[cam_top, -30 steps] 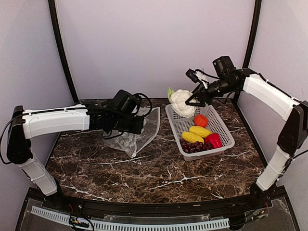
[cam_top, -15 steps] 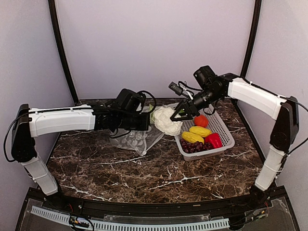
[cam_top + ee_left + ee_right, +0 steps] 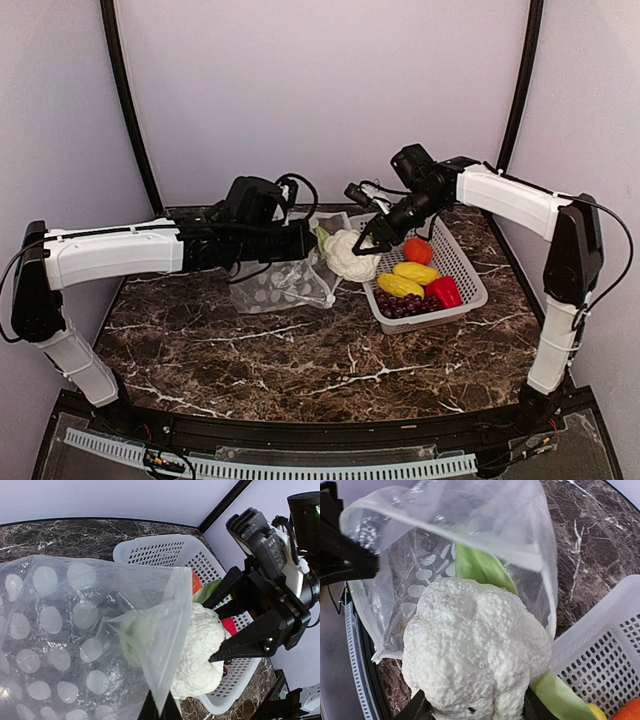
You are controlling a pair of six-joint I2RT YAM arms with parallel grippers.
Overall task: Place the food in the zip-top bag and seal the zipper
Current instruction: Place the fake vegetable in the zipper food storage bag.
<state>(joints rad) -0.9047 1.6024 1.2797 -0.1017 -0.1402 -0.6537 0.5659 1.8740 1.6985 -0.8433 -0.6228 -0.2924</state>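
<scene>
Top external view: just left of the white mesh basket (image 3: 470, 276), the left gripper (image 3: 303, 247) is seen closed on the upper edge of the zip-top bag (image 3: 270, 290), and the bag's mouth is lifted towards the basket. The rest of the bag, clear plastic printed with white dots, is draped on the dark marbled table (image 3: 300, 350) to the basket's left. In the left wrist view the bag's edge (image 3: 60, 630) is pinched between that gripper's fingertips (image 3: 160, 711), with no gap showing. The mouth is held open; the zipper cannot be told apart from the bag's rim.

At the middle of the basket's left rim, the white toy cauliflower (image 3: 347, 255) is held clear of the table at the bag's mouth. In the right wrist view its green leaves (image 3: 480, 567) are already under the bag's upper lip (image 3: 470, 520), while the white head (image 3: 475, 645) is outside. The cauliflower is clamped at medium width by the right gripper (image 3: 372, 238), one black finger on each side (image 3: 250, 642).

Inside the basket, an orange-red round toy (image 3: 417, 250) is placed near the far side. Two yellow oblongs (image 3: 408, 279) are laid side by side at the middle. Dark purple grapes (image 3: 395, 303) are kept at the near-left corner, and a red pepper (image 3: 445, 291) is set at the near-right.
</scene>
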